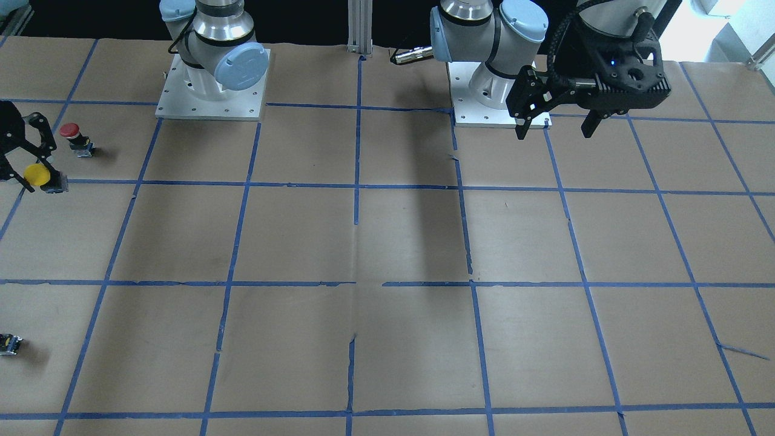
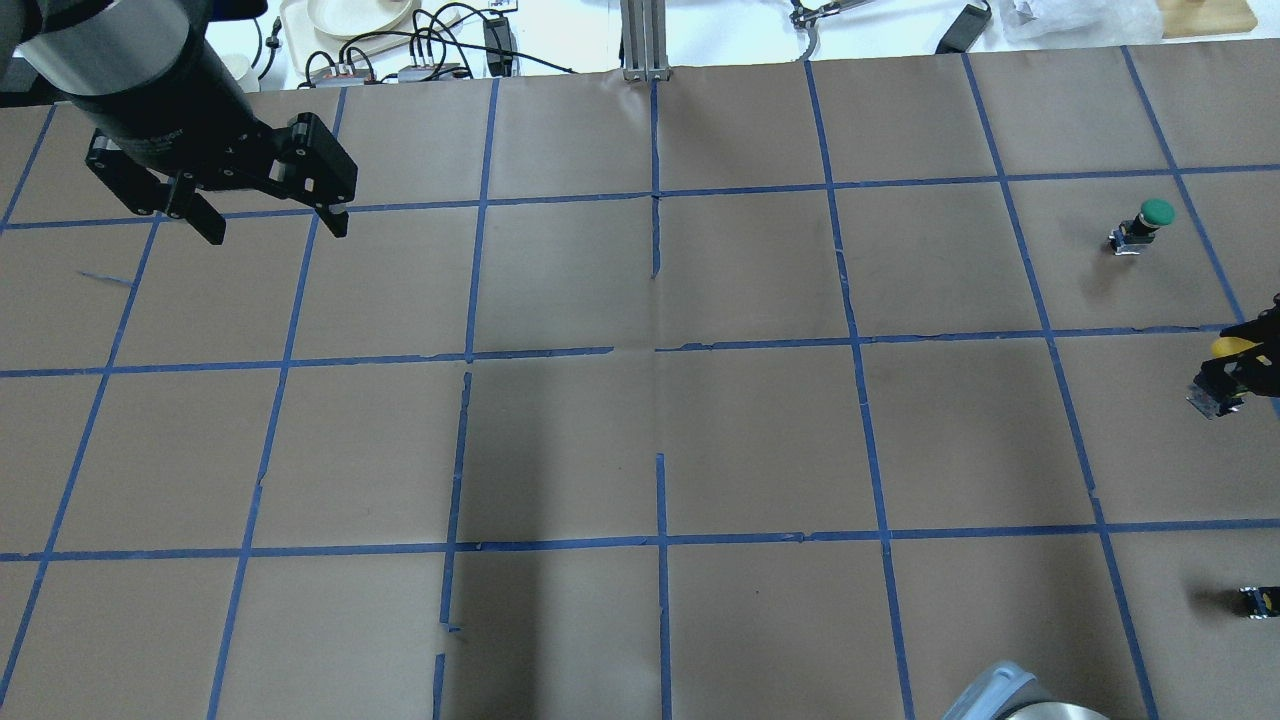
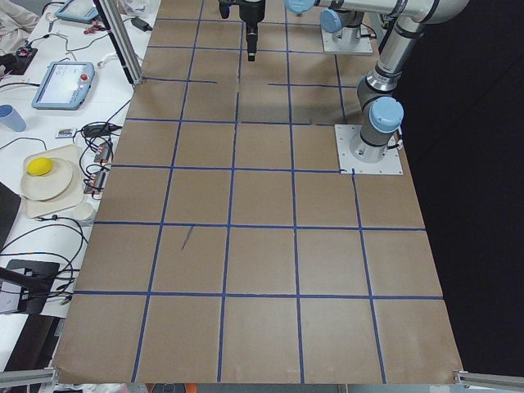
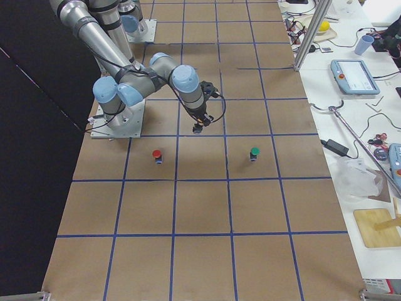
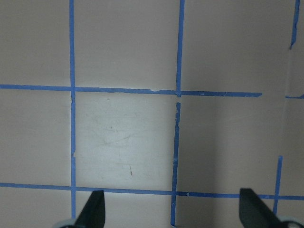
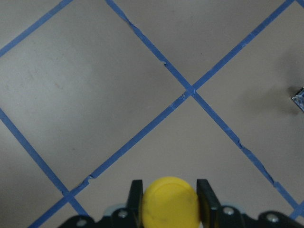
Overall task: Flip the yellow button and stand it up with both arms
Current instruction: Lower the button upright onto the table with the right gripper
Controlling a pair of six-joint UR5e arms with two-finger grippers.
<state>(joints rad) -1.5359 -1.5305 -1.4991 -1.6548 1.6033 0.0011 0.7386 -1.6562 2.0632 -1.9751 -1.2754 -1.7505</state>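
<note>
The yellow button sits between the fingers of my right gripper, which is shut on its round cap. In the front view the right gripper is at the far left edge and holds the button upright, cap up, well above the table. In the overhead view the yellow cap and the grey base show at the right edge. My left gripper hovers open and empty over the table, seen at the back right in the front view and in its wrist view.
A red-capped button stands close beside the right gripper. A green-capped button stands further out on the table. Brown paper with a blue tape grid covers the table.
</note>
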